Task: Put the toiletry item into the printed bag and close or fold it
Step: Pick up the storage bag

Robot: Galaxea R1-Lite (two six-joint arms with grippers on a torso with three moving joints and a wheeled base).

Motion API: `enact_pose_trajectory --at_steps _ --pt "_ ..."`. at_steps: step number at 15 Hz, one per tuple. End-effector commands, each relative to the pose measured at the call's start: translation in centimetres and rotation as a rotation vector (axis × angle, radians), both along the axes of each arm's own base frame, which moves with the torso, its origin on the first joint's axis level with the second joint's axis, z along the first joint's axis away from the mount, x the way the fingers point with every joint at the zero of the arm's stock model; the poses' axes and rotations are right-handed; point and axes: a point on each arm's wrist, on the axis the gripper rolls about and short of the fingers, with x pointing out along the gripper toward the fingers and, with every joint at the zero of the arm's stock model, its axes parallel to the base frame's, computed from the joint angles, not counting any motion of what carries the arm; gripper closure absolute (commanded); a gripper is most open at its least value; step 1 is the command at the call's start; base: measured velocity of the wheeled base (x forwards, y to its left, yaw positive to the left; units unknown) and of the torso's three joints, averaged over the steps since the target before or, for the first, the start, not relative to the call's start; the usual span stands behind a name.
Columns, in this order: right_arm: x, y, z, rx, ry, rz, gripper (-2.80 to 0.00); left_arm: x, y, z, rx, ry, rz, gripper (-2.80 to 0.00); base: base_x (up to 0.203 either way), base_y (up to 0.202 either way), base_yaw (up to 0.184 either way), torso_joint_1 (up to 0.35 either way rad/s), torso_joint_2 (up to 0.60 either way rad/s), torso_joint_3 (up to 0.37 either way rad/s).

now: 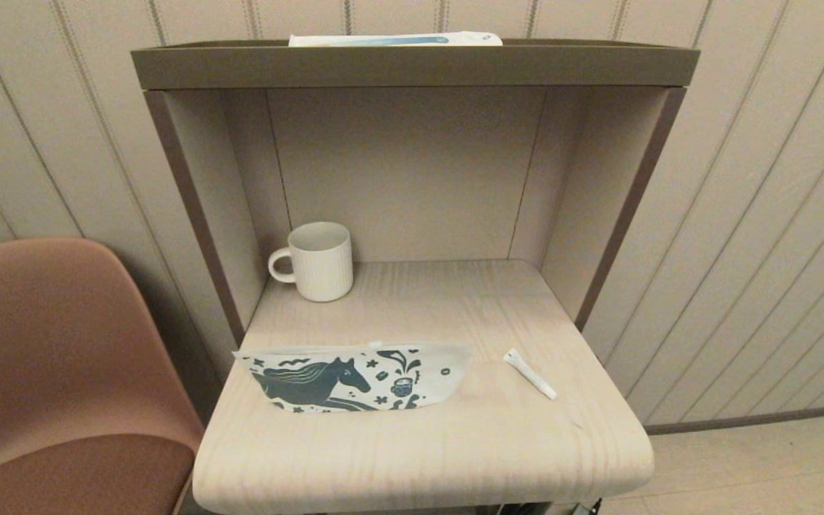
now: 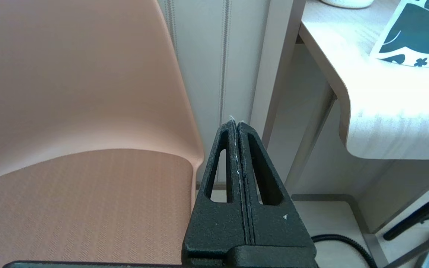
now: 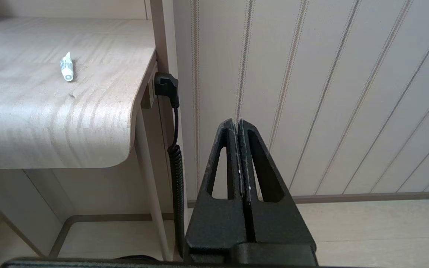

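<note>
Nothing is started, judging from the head view: toiletry item point(image 1: 530, 373) lies on the worktop point(image 1: 419, 458) just right of the printed bag point(image 1: 355, 377), long axis diagonal, crimped end toward the bag's far corner.

Left wrist view: left end effector point(image 2: 237, 124) clenched, empty, beside a chair point(image 2: 80, 111).

Right wrist view: right end effector point(image 3: 237, 123) clenched, empty, right of the worktop; it likely must open, then reach the tube.

A pale wooden shelf unit point(image 1: 419, 443) stands against striped panelling point(image 1: 762, 214), beside a terracotta chair point(image 1: 47, 357).

mug point(image 1: 320, 260) on desk point(image 1: 419, 450) | chair point(image 1: 47, 357) beside | box point(image 1: 394, 39) atop shelf point(image 1: 412, 66)
</note>
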Motion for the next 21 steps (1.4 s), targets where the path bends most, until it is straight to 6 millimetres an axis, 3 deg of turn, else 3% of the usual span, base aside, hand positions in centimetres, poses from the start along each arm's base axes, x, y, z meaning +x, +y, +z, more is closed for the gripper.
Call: enact_pose_trajectory --at_steps 1,4,8,10,12,15,17,19,21 --pt "0.0 0.0 0.0 -0.001 0.001 0.0 0.0 0.0 0.0 0.0 0.0 0.003 0.0 0.0 0.0 0.0 0.0 0.0 0.0 0.0" --pt "0.0 0.0 0.0 -0.001 -0.001 0.0 0.0 -0.2 0.0 0.8 0.025 -0.025 -0.007 0.0 0.0 0.0 0.0 0.0 0.0 0.0" --pt "0.0 0.0 0.0 -0.001 -0.001 0.0 0.0 -0.8 -0.2 8.8 -0.024 -0.124 -0.117 0.0 0.0 0.0 0.0 0.0 0.0 0.0" --pt "0.0 0.0 0.0 -0.001 -0.001 0.0 0.0 0.5 -0.5 12.7 -0.102 -0.09 -0.263 0.0 0.0 0.0 0.0 0.0 0.0 0.0" --pt "0.0 0.0 0.0 -0.001 -0.001 0.0 0.0 2.7 -0.9 14.5 -0.176 0.01 -0.455 0.0 0.0 0.0 0.0 0.0 0.0 0.0" --pt "0.0 0.0 0.0 -0.003 -0.007 0.0 0.0 4.8 -1.7 14.5 -0.248 0.163 -0.803 0.0 0.0 0.0 0.0 0.0 0.0 0.0" --pt "0.0 0.0 0.0 -0.003 -0.007 -0.001 0.0 5.1 -2.0 12.8 -0.29 0.255 -0.981 0.0 0.0 0.0 0.0 0.0 0.0 0.0" --pt "0.0 0.0 0.1 -0.008 -0.008 0.0 0.0 6.6 -2.2 11.2 -0.321 0.319 -1.072 0.0 0.0 0.0 0.0 0.0 0.0 0.0" --pt "0.0 0.0 0.1 -0.009 -0.008 0.0 0.0 8.1 -2.3 10.9 -0.312 0.312 -1.093 0.0 0.0 0.0 0.0 0.0 0.0 0.0"
